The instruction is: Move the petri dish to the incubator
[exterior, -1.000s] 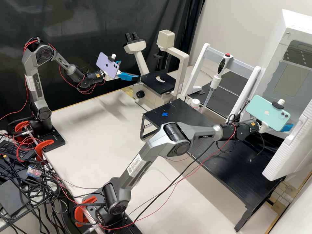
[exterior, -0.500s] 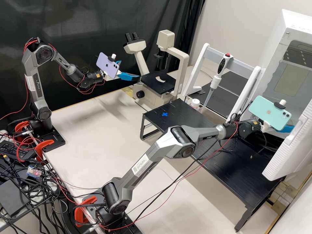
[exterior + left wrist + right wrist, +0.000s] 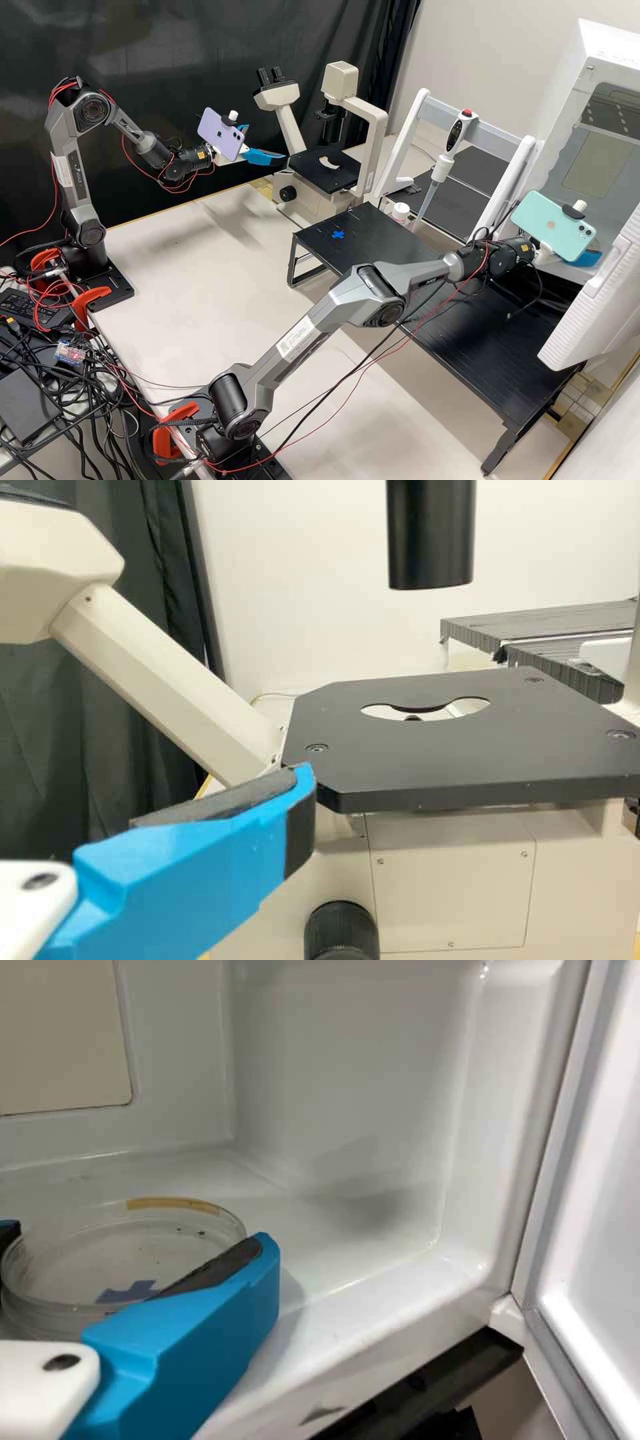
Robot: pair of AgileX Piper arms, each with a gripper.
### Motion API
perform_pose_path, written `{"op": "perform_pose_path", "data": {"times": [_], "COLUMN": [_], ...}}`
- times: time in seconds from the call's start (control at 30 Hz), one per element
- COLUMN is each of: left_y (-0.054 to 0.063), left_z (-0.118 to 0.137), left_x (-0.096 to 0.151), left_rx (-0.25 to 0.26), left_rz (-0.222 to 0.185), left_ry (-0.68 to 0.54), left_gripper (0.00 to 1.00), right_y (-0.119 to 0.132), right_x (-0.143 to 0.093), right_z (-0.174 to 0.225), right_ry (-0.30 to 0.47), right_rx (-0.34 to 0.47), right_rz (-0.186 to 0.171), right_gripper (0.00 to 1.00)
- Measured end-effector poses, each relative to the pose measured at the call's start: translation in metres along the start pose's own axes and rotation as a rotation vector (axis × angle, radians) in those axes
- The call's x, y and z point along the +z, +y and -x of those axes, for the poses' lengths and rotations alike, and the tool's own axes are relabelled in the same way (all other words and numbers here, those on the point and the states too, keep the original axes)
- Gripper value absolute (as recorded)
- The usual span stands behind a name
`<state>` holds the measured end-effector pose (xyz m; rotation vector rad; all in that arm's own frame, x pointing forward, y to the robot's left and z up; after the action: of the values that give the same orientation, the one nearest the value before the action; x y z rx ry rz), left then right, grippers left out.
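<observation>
Right wrist view: right gripper (image 3: 138, 1240) was clamped on the petri dish (image 3: 75, 1255) by its sides, over the incubator floor (image 3: 325, 1255) near the front edge. Side grip held it roughly level, likely so it could be set down flat; couldn't tell if it touched bottom. Open door (image 3: 608, 1210) left room to get in. High view: right arm (image 3: 300, 330) was long and low across the black rack (image 3: 493, 353). Left arm (image 3: 79, 177) was elbow-up, left gripper (image 3: 265, 143) spread and empty by the microscope (image 3: 377, 123).

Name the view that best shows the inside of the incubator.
Right wrist view: it looks into the incubator from close up. The high view shows the inside from farther off, partly behind a phone.
</observation>
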<state>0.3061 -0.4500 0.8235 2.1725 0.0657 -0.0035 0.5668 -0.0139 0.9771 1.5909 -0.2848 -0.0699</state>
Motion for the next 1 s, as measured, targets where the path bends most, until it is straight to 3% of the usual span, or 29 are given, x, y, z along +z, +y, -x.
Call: {"op": "perform_pose_path", "data": {"times": [0.03,0.07,0.17,0.53,0.83,1.0], "left_y": [0.000,0.000,0.000,0.000,0.000,0.000], "left_z": [0.000,0.000,0.000,0.000,0.000,0.000], "left_x": [0.000,0.000,0.000,0.000,0.000,0.000], "left_rx": [0.000,0.000,0.000,0.000,0.000,0.000], "left_rz": [0.000,0.000,0.000,0.000,0.000,0.000], "left_ry": [0.000,0.000,0.000,0.000,0.000,0.000], "left_gripper": [1.00,1.00,1.00,1.00,1.00,1.00], "right_y": [0.000,0.000,0.001,-0.003,-0.007,0.000], "right_x": [-0.001,0.000,0.000,0.003,0.014,0.016], "right_z": [-0.002,-0.002,-0.006,-0.012,-0.006,0.011], "right_ry": [0.002,-0.003,-0.014,-0.016,-0.028,-0.049], "right_rx": [-0.001,-0.007,-0.033,-0.055,-0.053,-0.038], "right_rz": [-0.014,0.007,-0.008,-0.003,0.048,0.044], "right_gripper": [1.00,1.00,1.00,1.00,1.00,1.00]}}
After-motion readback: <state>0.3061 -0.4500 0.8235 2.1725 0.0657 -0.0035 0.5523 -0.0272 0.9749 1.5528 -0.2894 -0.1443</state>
